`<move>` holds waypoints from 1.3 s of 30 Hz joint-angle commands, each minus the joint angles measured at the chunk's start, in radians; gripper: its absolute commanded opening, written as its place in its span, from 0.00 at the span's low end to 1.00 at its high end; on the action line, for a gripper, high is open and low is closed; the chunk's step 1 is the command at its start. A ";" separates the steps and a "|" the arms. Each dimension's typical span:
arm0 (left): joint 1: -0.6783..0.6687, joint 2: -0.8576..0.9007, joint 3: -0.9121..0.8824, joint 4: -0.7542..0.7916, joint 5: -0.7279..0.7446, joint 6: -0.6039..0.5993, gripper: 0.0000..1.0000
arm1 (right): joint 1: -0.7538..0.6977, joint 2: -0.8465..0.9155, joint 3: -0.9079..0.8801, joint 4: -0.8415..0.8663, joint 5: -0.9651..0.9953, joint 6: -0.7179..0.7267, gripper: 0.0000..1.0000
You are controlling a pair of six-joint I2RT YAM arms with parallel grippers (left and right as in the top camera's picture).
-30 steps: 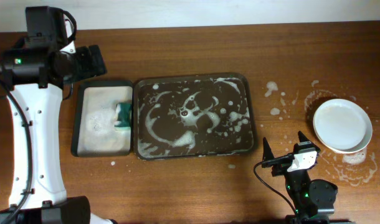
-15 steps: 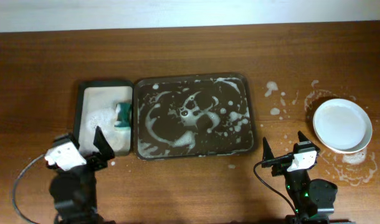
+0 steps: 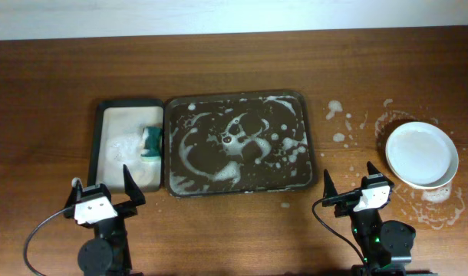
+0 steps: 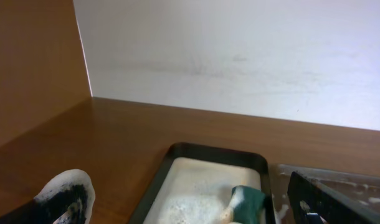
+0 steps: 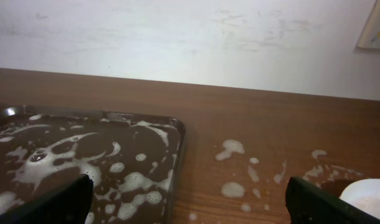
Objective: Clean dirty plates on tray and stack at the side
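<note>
The dark brown tray (image 3: 238, 146) lies mid-table, streaked with white suds, with no plate on it. It also shows in the right wrist view (image 5: 84, 155) and at the edge of the left wrist view (image 4: 346, 186). A stack of plates (image 3: 421, 153) sits at the right on the table. Its top plate is white with no sauce showing, and the rim of another plate shows beneath it. A plate edge also shows in the right wrist view (image 5: 370, 196). My left gripper (image 3: 103, 184) (image 4: 190, 208) is open and empty, with suds on one finger. My right gripper (image 3: 349, 178) (image 5: 190, 208) is open and empty.
A smaller black tray (image 3: 126, 180) (image 4: 177, 168) with pale sudsy lining sits left of the brown tray. It holds a green sponge (image 3: 152, 140) (image 4: 247, 202). Suds spots (image 3: 337, 111) lie on the wood between the tray and the plates. A white wall runs along the back.
The left arm dropped from its raised reach at the back left to the table's front edge, gripper open. The right arm, the trays and the plates have not moved.
</note>
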 commanded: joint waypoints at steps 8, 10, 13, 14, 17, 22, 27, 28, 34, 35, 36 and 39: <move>-0.019 -0.059 -0.098 -0.007 -0.007 0.054 0.99 | 0.007 -0.004 -0.006 -0.004 0.005 -0.006 0.98; -0.019 -0.059 -0.098 -0.024 0.000 0.054 0.99 | 0.007 -0.004 -0.006 -0.005 0.005 -0.006 0.98; -0.019 -0.058 -0.098 -0.023 0.000 0.054 0.99 | 0.007 -0.004 -0.006 -0.005 0.005 -0.006 0.98; -0.019 -0.058 -0.098 -0.023 0.000 0.054 0.99 | 0.007 -0.004 -0.006 -0.005 0.005 -0.006 0.98; -0.019 -0.058 -0.097 -0.023 0.000 0.054 0.99 | 0.007 -0.004 -0.006 -0.005 0.005 -0.006 0.98; -0.019 -0.058 -0.097 -0.023 0.000 0.054 0.99 | 0.007 -0.004 -0.006 -0.005 0.005 -0.006 0.99; -0.019 -0.058 -0.097 -0.023 0.000 0.054 0.99 | 0.007 -0.004 -0.006 -0.005 0.005 -0.006 0.98; -0.019 -0.058 -0.097 -0.023 0.000 0.054 0.99 | 0.007 -0.004 -0.006 -0.005 0.005 -0.006 0.98; -0.019 -0.058 -0.097 -0.023 0.000 0.054 0.99 | 0.007 -0.004 -0.006 -0.004 0.005 -0.006 0.98; -0.019 -0.058 -0.097 -0.023 0.000 0.054 0.99 | 0.007 -0.004 -0.006 -0.004 0.005 -0.006 0.98; -0.019 -0.058 -0.097 -0.023 0.000 0.054 0.99 | 0.007 -0.004 -0.006 -0.004 0.005 -0.006 0.98; -0.019 -0.058 -0.097 -0.023 0.000 0.054 0.99 | 0.007 -0.004 -0.006 -0.004 0.005 -0.006 0.98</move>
